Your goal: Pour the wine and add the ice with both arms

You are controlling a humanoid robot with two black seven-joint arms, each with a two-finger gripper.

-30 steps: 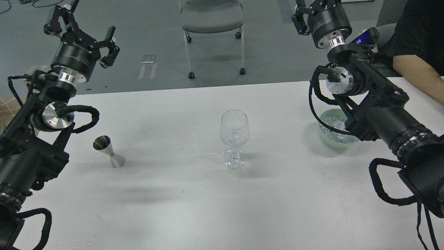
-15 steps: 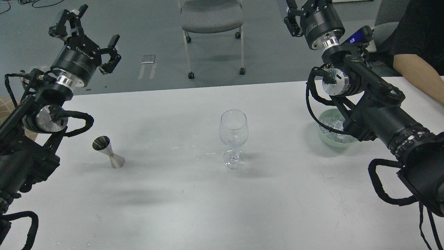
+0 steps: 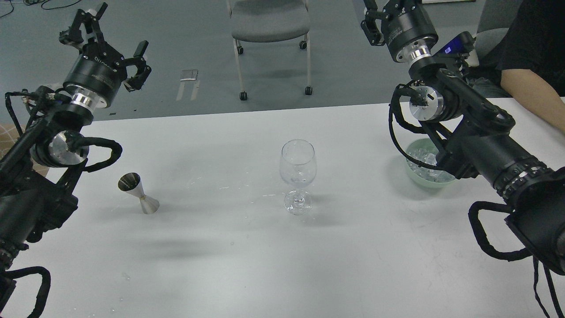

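A white table (image 3: 220, 265) filled the view, seen from the robot's head. An empty wine glass (image 3: 298, 176) stood upright near the table's middle. A steel jigger (image 3: 138, 194) stood well apart from it toward the left edge. A pale green bowl (image 3: 415, 176) holding the ice (image 3: 419, 157), small clear cubes, sat near the right edge, partly hidden behind the right arm.

The left gripper (image 3: 108, 44) hung beyond the far left corner, fingers spread and holding nothing. Compared with half a second before, it had hardly moved. The right gripper (image 3: 388, 13) was raised past the far right corner and cut off by the frame's top; whether its fingers were open or closed could not be told. It had barely moved.

Glass, jigger and bowl had not shifted. Neither arm was near them, so pouring and adding ice both appeared still undone.

A person's bare forearm (image 3: 534, 99) rested at the far right corner, and an office chair (image 3: 269, 26) stood beyond the far edge.
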